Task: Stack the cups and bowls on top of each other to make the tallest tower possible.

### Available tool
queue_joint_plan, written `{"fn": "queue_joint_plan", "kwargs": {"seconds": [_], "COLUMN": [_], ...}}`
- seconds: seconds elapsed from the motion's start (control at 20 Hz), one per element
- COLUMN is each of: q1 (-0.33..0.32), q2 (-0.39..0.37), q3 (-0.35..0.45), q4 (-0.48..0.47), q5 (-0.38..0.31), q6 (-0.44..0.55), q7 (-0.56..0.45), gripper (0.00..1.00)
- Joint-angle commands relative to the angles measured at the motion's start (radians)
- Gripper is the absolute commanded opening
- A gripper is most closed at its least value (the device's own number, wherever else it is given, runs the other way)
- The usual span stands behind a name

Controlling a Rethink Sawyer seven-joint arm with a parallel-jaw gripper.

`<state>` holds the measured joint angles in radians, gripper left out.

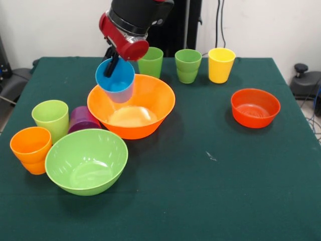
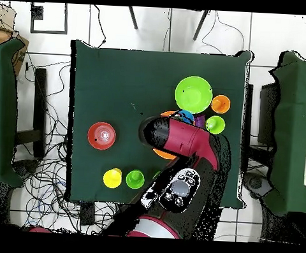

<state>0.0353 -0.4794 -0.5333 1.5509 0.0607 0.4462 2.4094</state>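
Note:
My gripper (image 1: 113,64) is shut on the rim of a blue cup (image 1: 116,80) and holds it tilted above the left edge of the large orange bowl (image 1: 145,113). In the overhead view the blue cup (image 2: 185,117) peeks out beside the arm, which hides most of the orange bowl (image 2: 165,155). The large lime bowl (image 1: 86,160) sits at the front left. A lime cup (image 1: 51,118), a purple cup (image 1: 83,119) and an orange cup (image 1: 31,149) stand to its left. Two green cups (image 1: 151,62) (image 1: 188,65) and a yellow cup (image 1: 221,64) stand at the back. The small red-orange bowl (image 1: 255,107) is on the right.
The green table (image 1: 210,191) stretches open at the front right. In the overhead view other tables stand at both sides (image 2: 3,111) (image 2: 296,126) and cables lie on the floor.

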Motion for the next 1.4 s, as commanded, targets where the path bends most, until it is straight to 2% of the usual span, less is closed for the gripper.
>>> {"fn": "queue_joint_plan", "kwargs": {"seconds": [0.05, 0.35, 0.6, 1.15, 1.4], "q1": [-0.017, -0.016, 0.007, 0.059, 0.067], "q2": [0.015, 0.005, 0.006, 0.053, 0.073], "q3": [0.122, 0.111, 0.069, -0.021, -0.038], "q4": [0.030, 0.027, 0.013, -0.009, -0.005], "q5": [-0.010, 0.004, 0.006, 0.002, 0.020], "q6": [-0.076, -0.110, -0.110, -0.124, -0.175], "q7": [0.076, 0.100, 0.119, 0.151, 0.176], "gripper": [0.00, 0.00, 0.00, 0.00, 0.00]}}
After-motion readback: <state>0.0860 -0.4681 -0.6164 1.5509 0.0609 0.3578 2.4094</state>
